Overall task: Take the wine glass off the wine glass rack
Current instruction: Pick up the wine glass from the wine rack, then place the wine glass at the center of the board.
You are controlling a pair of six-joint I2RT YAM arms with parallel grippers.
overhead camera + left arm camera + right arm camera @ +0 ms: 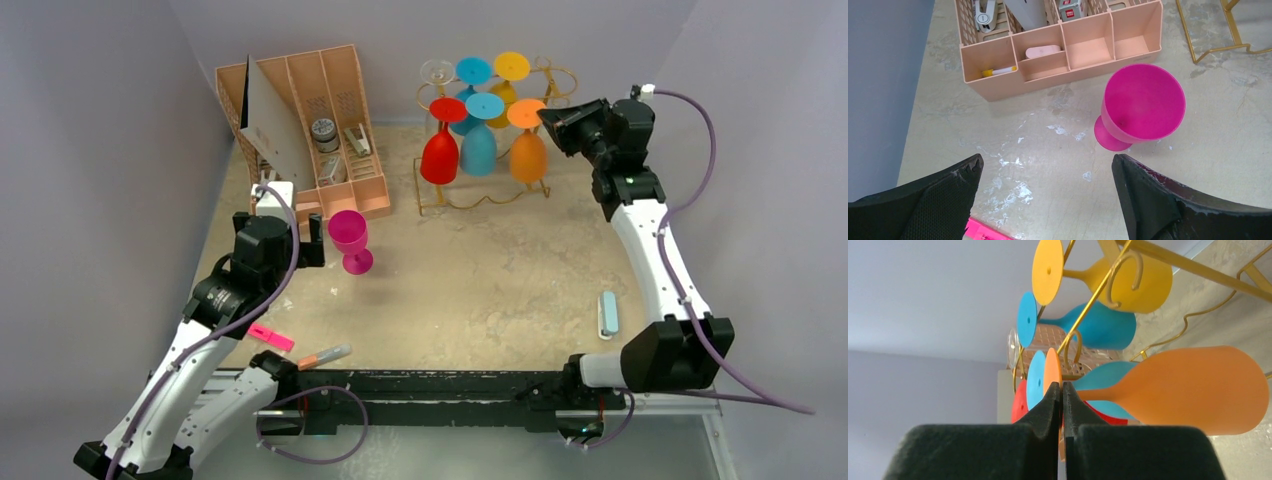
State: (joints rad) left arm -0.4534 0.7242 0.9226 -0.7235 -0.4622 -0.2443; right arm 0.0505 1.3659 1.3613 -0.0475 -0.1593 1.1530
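L hand (1047,161) wide open, holding nothing. Pink wine glass (1140,105) stands upright on the surface (1038,125) just ahead of its fingers, not touching, well apart from the wine glass rack (1193,262). R hand (1062,386) shut on the foot of the orange glass (1198,390), which hangs upside down on the rack w/ others.

The pink plastic wine glass (350,240) stands upright on the beige stone-look table (500,290), just in front of the tan slotted desk organiser (340,130). The thin gold wire rack (1198,264) stands right of the organiser, farther back.
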